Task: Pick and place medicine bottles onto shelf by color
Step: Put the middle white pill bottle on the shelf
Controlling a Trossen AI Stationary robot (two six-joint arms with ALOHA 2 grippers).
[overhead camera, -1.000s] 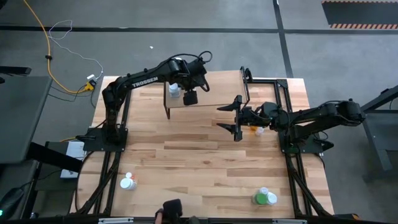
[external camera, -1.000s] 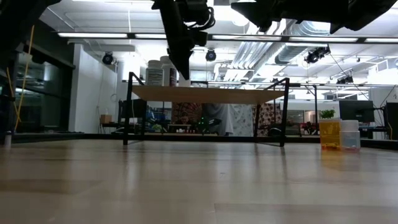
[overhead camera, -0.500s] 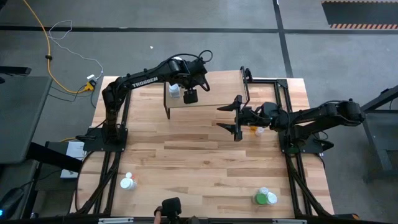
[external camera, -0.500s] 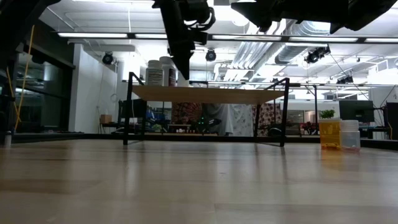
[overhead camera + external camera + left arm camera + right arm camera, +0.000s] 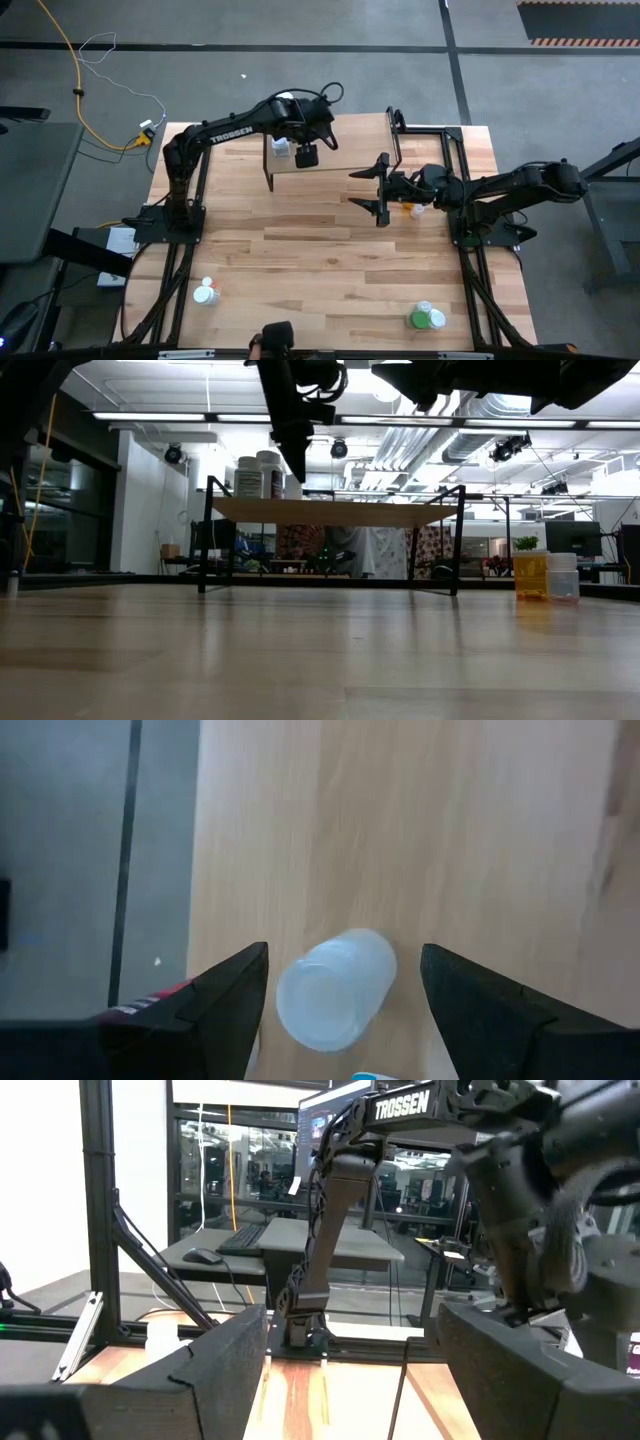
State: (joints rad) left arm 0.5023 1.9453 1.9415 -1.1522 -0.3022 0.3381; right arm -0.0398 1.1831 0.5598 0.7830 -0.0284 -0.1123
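- We see the left gripper (image 5: 340,982) with its fingers (image 5: 225,995) spread, poised directly above a white bottle (image 5: 335,988) that stands on the shelf (image 5: 450,840); the fingers sit on either side of the cap without touching it.
- From above, that left gripper (image 5: 300,140) hangs over the left end of the shelf (image 5: 350,135), which stands at the far edge of the desk (image 5: 330,260), about midway along it.
- At table height we make out two white bottles (image 5: 260,475) side by side on the shelf's (image 5: 330,511) left end, with the left gripper (image 5: 292,450) just to the right of them.
- The right gripper (image 5: 380,190) has its fingers (image 5: 225,1365) spread and pinches nothing; it hovers over the desk in front of the shelf's right end, pointing toward the left arm (image 5: 330,1210).
- An orange bottle (image 5: 407,209) and a small white bottle (image 5: 417,211) stand just beside each other on the desk near the right edge, partly under the right arm (image 5: 500,188).
- A red-topped white bottle (image 5: 205,292) sits near the desk's near-left corner.
- A green bottle (image 5: 420,318) and a white-capped one (image 5: 436,319) touch near the near-right corner.
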